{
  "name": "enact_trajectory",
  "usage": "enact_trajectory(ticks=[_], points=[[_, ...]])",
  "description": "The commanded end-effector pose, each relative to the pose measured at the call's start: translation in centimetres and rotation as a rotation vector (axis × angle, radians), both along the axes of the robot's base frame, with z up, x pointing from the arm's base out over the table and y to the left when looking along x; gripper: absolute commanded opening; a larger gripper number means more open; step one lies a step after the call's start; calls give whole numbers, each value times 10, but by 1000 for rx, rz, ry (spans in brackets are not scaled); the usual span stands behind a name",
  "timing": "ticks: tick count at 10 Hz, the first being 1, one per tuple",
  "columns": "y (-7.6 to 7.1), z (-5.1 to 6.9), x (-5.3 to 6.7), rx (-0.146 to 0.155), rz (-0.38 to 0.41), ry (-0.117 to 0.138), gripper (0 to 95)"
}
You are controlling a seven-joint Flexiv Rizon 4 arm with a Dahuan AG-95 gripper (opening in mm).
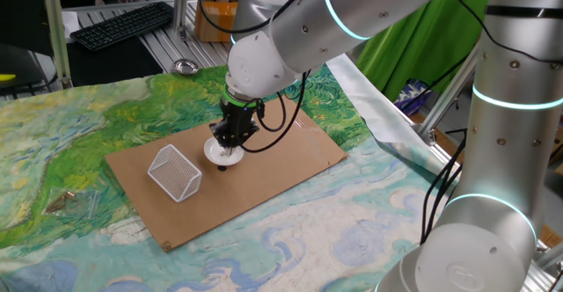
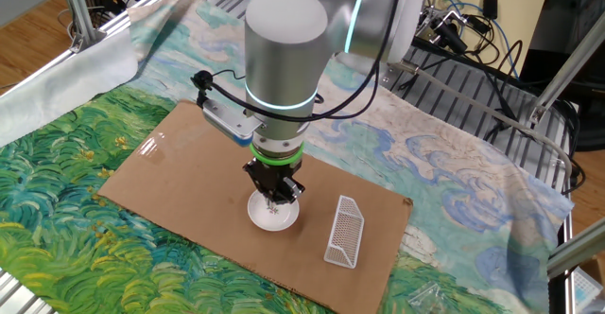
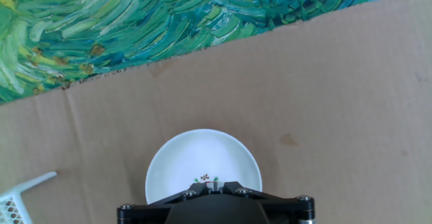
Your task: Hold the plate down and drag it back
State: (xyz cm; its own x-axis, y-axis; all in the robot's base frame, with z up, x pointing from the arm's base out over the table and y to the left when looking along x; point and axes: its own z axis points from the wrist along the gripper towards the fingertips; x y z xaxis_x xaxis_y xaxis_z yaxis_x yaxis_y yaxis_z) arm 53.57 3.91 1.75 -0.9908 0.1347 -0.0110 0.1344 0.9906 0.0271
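The small round white plate (image 1: pixel 217 154) lies on the brown cardboard sheet (image 1: pixel 290 156), near its middle. It also shows in the other fixed view (image 2: pixel 273 216) and in the hand view (image 3: pixel 196 160), with tiny dark specks at its centre. My gripper (image 1: pixel 230 142) points straight down over the plate. Its fingers are together, with the tips at the plate's centre (image 2: pixel 276 199). In the hand view the gripper (image 3: pixel 210 182) hides the near part of the plate. The jaws hold nothing between them.
A white wire mesh basket (image 1: pixel 174 171) lies on the cardboard just beside the plate (image 2: pixel 344 231). A small metal bowl (image 1: pixel 184 66) and a keyboard (image 1: pixel 123 24) sit beyond the painted cloth. A clear plastic bag (image 1: pixel 70 202) lies left of the cardboard.
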Motion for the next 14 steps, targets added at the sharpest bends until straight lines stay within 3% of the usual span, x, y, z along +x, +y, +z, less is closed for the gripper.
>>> enact_trajectory(ticks=[1,10,14], points=[[-1,-1,1,1,2,0,0],[-17,-5,0,-5,27,-8,0],[-24,-5,0,-29,39,-14,0]])
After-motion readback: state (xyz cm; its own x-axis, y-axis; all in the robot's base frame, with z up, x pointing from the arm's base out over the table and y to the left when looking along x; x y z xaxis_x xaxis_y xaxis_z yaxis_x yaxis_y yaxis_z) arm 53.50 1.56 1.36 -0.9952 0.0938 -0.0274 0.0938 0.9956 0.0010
